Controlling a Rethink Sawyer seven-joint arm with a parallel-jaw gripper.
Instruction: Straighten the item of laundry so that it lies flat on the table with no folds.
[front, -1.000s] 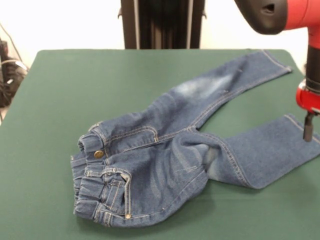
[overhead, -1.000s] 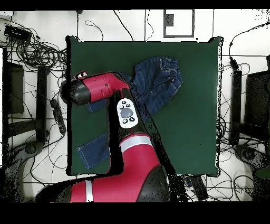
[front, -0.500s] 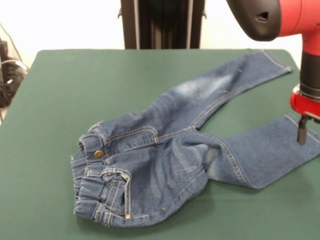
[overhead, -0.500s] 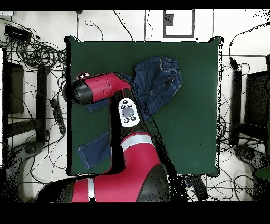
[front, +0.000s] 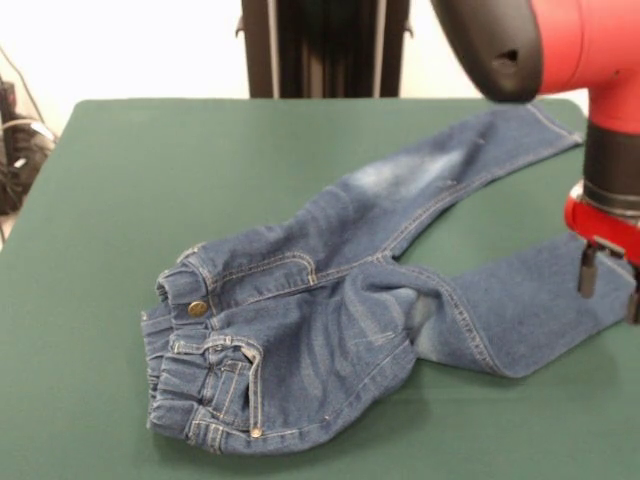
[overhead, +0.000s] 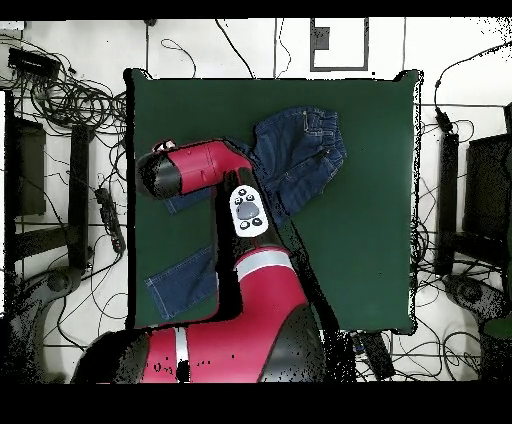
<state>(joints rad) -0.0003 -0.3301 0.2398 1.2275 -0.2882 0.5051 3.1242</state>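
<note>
Two views, and each hides something. From the front, the gripper (front: 608, 285) is cut by the picture's right edge: one dark finger (front: 588, 272) shows whole, a second only as a sliver at the border, with a gap between them — jaws apart, holding nothing. They hang over the cuff end of the nearer leg of the jeans (front: 340, 300); whether the tips touch the denim cannot be told. Overhead, the red arm (overhead: 215, 175) covers most of the gripper and hides the middle of both legs, so only the waist end and two leg ends show there.

The front view gives the detail the overhead one lacks: brass button (front: 197, 309), tan stitching, gathered elastic waistband (front: 170, 385) bunched and folded over itself, a pale faded patch (front: 405, 175) on the farther leg. The overhead view gives the layout: jeans (overhead: 300, 150) on the table (overhead: 370, 200) — waist towards the middle, away from the robot's base, legs running towards the corner beside the base.

Long axis is diagonal on the green cloth. In the front view the waist lies at the lower left and the legs splay in a V towards the right edge, the farther one reaching the table's far right corner. Seat and hip area are rumpled, not flat.
</note>
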